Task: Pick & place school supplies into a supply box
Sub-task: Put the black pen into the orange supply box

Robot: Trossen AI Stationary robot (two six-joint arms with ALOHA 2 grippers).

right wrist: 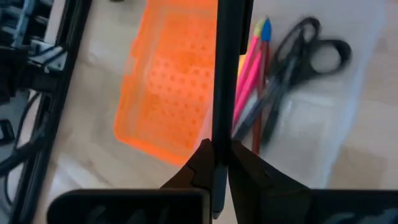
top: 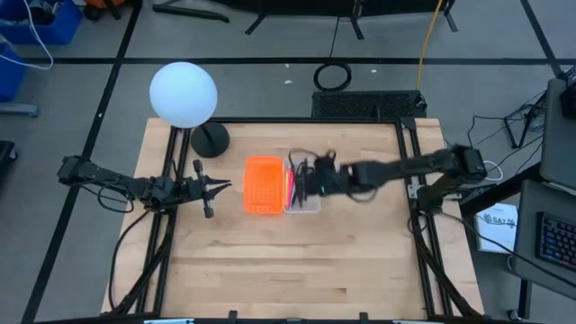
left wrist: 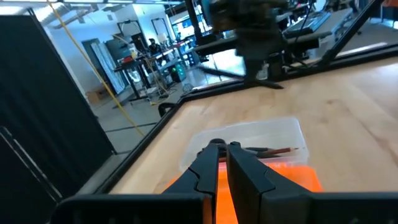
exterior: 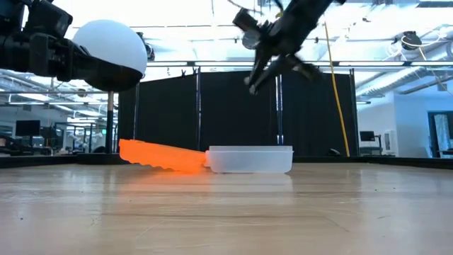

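Note:
The clear supply box [top: 306,206] [exterior: 251,159] lies mid-table with the orange perforated tray [top: 263,184] against its left side. Inside it, in the right wrist view, lie black-handled scissors [right wrist: 305,56], pink pens [right wrist: 249,81] and dark pens. My right gripper [top: 311,180] [exterior: 265,62] hangs above the box, shut on a dark pen [right wrist: 228,62]. My left gripper [top: 223,185] [left wrist: 222,152] waits left of the orange tray, shut and clear of the table. My right gripper pinches the dark pen [right wrist: 217,146] between its two fingers [right wrist: 245,168]. The pen runs forward from between the fingertips, along the fingers. It is lifted clear, above the supply box.
A white globe lamp [top: 183,93] stands on its dark base [top: 210,139] at the table's far left. The orange tray [exterior: 159,156] sits slanted in the low view. Bare wood stretches across the near half of the table [top: 297,270].

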